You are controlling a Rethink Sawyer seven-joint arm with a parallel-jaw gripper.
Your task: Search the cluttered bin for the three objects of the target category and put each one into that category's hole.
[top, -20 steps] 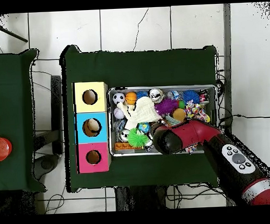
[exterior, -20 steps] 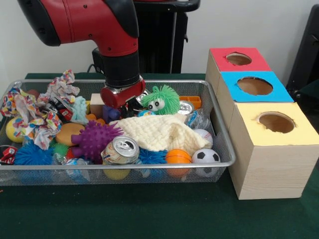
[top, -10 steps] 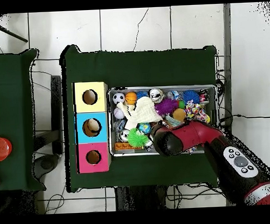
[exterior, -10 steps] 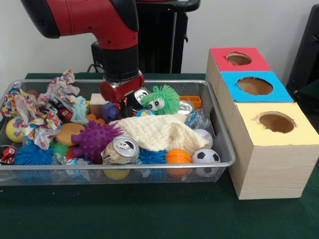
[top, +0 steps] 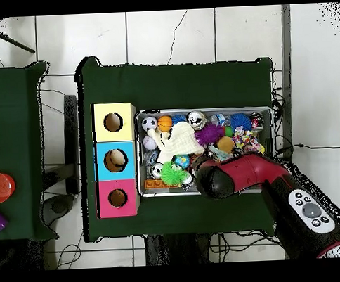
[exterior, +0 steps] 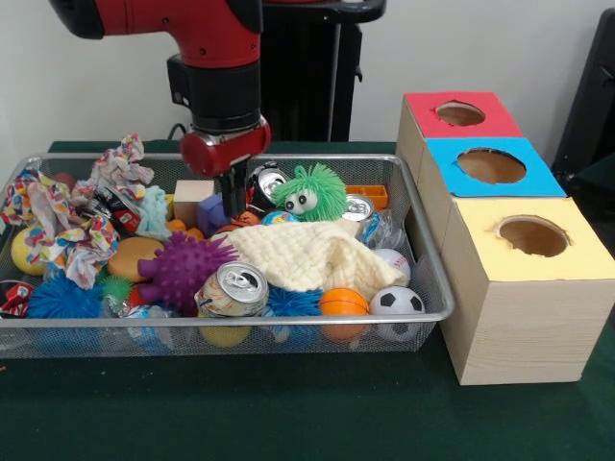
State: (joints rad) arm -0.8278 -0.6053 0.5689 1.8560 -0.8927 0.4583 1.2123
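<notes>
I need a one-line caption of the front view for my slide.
Sawyer's claw hangs over a cluttered wire bin beside three boxes with round holes.

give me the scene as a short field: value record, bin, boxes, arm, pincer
bin: wire mesh bin on green table, packed with clutter
contents: cream cloth, green fuzzy toy, purple spiky ball, drink can, soccer ball, orange ball
boxes: red box, blue box, yellow box in a row beside the bin, each with a round hole on top
arm: red arm above the bin's far side
pincer: pincer low among the items; open or shut unclear
</notes>
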